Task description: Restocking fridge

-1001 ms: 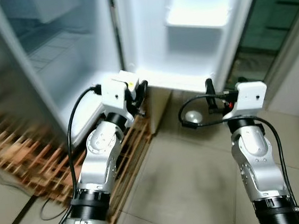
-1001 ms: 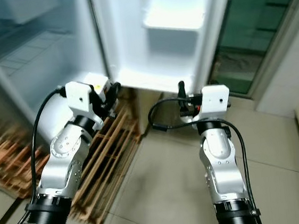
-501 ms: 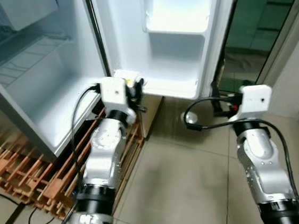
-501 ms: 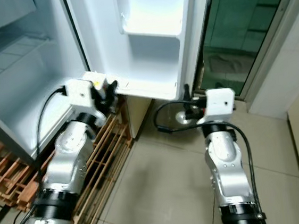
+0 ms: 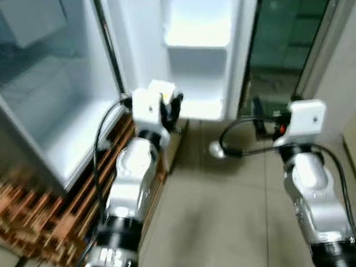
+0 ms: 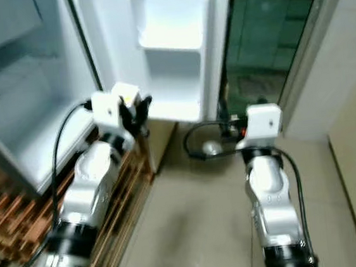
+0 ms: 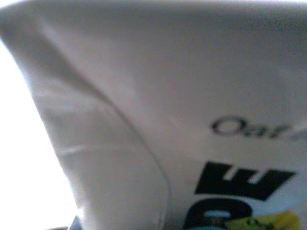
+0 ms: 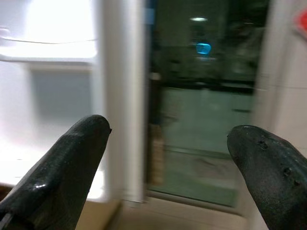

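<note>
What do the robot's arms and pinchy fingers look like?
Both arms are shiny silver with rounded joints and black cuffs lower down. A white boxy block sits at each wrist, and black cables loop out from it. The left gripper and right gripper each have two long black fingers.

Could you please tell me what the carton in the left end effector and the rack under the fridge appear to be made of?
Carton: seemingly coated paperboard, smooth and slightly glossy, white with printed black lettering and a soft crease in its face; it is held by the left end effector.
Rack: looks like unfinished reddish-brown wooden slats, though blur leaves this uncertain.
</note>
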